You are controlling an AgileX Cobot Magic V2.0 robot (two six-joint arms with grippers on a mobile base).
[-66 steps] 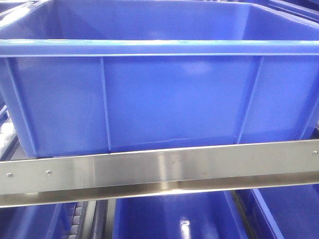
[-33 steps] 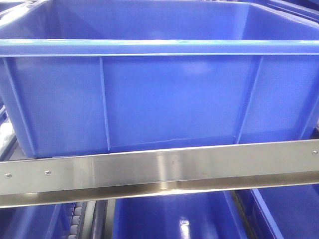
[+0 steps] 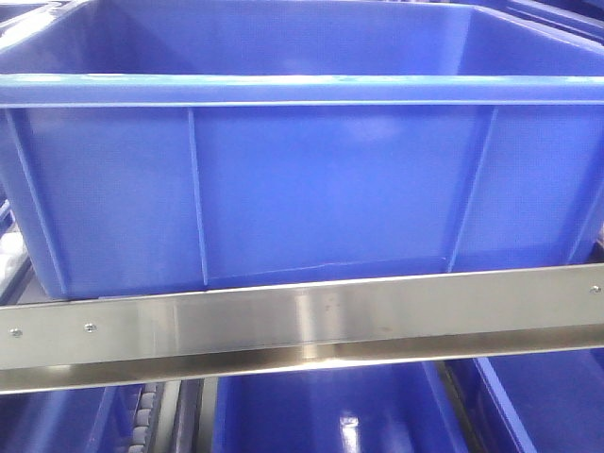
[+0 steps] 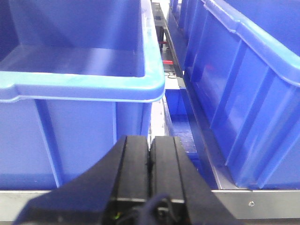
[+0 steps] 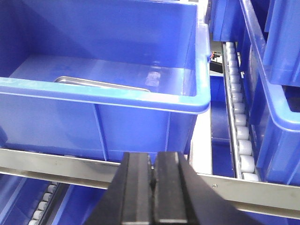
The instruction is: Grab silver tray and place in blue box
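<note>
Front view: the blue box (image 3: 311,179) fills the frame, seated on a shelf behind a steel rail (image 3: 302,326); its floor is not visible from this angle. Right wrist view: silver tray (image 5: 101,84) lies on the floor of the box, toward the near wall; only its far rim and a sliver of its bottom show above the box's rim, so I cannot tell whether it sits fully flat. Right gripper (image 5: 152,190) is outside the box, low in front of the near wall, fingers pressed together with nothing between them. Left gripper (image 4: 150,173) likewise sits with fingers together and empty, below the box's corner, between the box and a neighbouring blue crate (image 4: 248,89) to the side. Roller track (image 5: 236,122) runs alongside the box in the gap. Lower blue bins (image 3: 330,415) visible under the rail. Assessment: the tray is inside the box and neither gripper holds it, so the placement appears done. Remaining, as far as can be judged: at most parking the arms clear of the shelf.
</note>
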